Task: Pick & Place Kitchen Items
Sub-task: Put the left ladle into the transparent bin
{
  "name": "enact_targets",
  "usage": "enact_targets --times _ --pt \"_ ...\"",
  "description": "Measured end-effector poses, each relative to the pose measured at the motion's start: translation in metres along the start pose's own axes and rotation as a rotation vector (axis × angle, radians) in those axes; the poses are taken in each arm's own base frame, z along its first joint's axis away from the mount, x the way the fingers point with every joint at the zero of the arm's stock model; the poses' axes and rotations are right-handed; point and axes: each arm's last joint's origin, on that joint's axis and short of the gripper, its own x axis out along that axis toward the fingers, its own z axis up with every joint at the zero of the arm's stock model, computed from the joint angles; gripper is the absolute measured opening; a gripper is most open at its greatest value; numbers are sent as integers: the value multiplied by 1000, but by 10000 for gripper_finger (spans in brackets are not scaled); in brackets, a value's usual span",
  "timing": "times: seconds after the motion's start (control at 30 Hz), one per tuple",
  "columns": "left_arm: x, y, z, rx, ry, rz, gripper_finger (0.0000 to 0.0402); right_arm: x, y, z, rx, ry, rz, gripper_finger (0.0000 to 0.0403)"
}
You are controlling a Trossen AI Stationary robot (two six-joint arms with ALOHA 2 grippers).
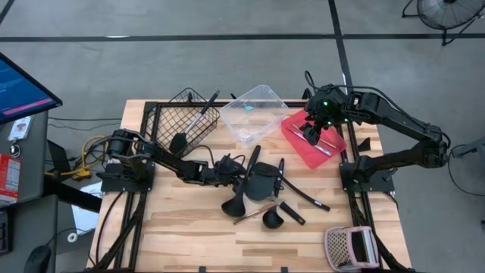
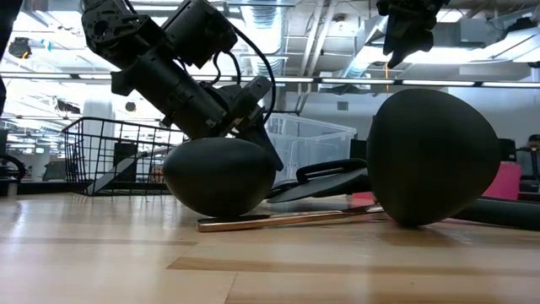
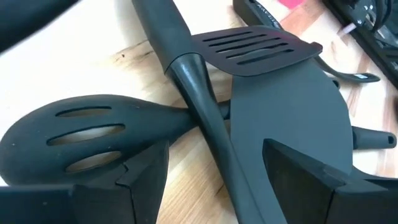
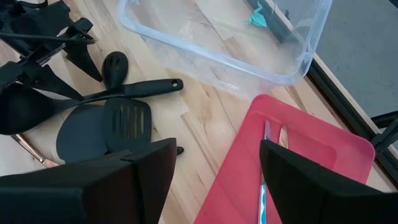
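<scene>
Several black utensils lie crossed in a pile at the table's middle (image 1: 261, 186): a slotted spoon (image 3: 81, 130), a slotted spatula (image 3: 255, 50), a wide spatula (image 3: 292, 118) and a long black handle (image 3: 202, 112) lying over them. My left gripper (image 3: 217, 193) is open and low over the pile, one finger on each side of that handle, touching nothing that I can see; it also shows in the high view (image 1: 231, 168). My right gripper (image 4: 214, 180) is open and empty above the red tray (image 1: 299, 145), where thin silver pieces (image 4: 267, 149) lie.
A black wire basket (image 1: 170, 114) with utensils stands at the far left, and a clear tub (image 1: 258, 114) at the far middle. A pinkish-white perforated item (image 1: 348, 246) sits at the near right. Two ladle bowls (image 2: 219, 173) (image 2: 430, 156) and a copper-coloured piece (image 2: 287, 219) lie near the front.
</scene>
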Motion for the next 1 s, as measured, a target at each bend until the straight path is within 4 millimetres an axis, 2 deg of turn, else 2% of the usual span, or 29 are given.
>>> enact_targets --times 1.0 --pt "8 3 -10 -26 45 1 244 0 0 1 -7 -15 6 227"
